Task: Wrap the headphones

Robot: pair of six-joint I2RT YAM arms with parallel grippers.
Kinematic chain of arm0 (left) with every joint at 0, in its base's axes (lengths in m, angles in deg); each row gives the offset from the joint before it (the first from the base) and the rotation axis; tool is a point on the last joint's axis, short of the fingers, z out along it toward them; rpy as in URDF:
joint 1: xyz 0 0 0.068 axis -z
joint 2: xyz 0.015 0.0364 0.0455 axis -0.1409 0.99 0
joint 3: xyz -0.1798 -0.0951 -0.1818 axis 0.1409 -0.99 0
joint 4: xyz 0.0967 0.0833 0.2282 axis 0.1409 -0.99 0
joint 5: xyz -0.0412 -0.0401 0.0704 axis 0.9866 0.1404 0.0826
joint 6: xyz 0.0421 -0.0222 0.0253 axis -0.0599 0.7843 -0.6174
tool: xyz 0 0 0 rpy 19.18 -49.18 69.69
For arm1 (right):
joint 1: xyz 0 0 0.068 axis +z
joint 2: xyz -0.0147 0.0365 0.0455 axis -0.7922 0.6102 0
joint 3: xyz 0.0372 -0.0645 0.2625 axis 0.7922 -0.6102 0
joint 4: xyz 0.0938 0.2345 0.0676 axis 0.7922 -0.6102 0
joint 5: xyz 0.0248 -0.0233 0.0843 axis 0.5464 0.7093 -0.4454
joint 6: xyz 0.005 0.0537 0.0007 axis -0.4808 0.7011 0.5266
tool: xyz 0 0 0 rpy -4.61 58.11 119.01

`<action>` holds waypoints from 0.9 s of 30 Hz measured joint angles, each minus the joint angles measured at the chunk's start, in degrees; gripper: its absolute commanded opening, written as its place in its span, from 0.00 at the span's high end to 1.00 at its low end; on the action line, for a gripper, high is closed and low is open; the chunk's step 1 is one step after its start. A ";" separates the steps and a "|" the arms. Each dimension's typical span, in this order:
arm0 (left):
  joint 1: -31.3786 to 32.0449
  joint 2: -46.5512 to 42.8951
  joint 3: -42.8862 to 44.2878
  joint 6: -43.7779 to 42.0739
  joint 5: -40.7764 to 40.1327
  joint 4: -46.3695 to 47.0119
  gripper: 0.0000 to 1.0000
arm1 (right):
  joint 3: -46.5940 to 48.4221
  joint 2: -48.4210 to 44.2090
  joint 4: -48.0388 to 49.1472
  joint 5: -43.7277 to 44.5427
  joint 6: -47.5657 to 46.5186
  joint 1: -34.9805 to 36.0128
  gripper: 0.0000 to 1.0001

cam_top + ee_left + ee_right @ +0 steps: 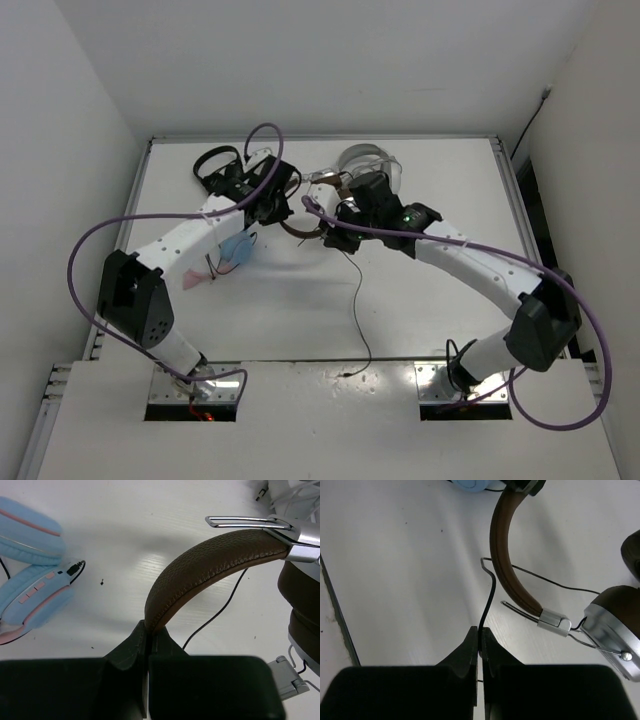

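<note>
Headphones (305,228) at mid-table, between both arms. Risk: the thin cable (490,592) slides out of the pinch, or goes taut and drags the earcups (615,625). The headband (210,560) could also twist in its narrow grip. Left gripper (147,630) fully closed on headband; right gripper (480,635) fully closed on cable.

White matte table (420,300), boxed in by a plain white left wall (60,150), back wall (330,60) and right wall (600,170). A pale metal rail (509,190) runs along the table's right edge, and a thin black cord (530,118) hangs down the right wall near the back corner. Light is diffuse, shadows soft; one blurred glare patch (160,562) and a few dark specks (102,583) show on the top in the left wrist view, a dark seam (337,607) along its edge in the right wrist view.
</note>
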 measured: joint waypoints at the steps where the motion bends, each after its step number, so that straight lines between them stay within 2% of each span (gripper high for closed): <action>1: 0.50 0.00 0.02 0.00 -0.50 0.11 1.00 | 0.57 0.22 0.33 0.09 0.20 0.00 1.00; 7: 0.83 0.00 -0.37 -0.61 -4.87 0.42 1.00 | 1.29 0.72 1.11 0.37 0.61 -1.42 1.00; 14: -0.09 -0.15 -2.54 -3.50 -7.06 0.79 1.00 | 1.27 -1.25 0.66 1.42 0.66 -7.48 1.00; 21: -0.39 -1.11 -6.34 -11.08 -7.50 0.92 1.00 | 2.32 -5.86 0.44 1.36 0.76 -14.12 1.00; 27: 2.23 -0.42 -7.06 -18.14 -13.40 1.20 1.00 | 4.22 -8.41 0.24 -1.11 1.97 -14.08 1.00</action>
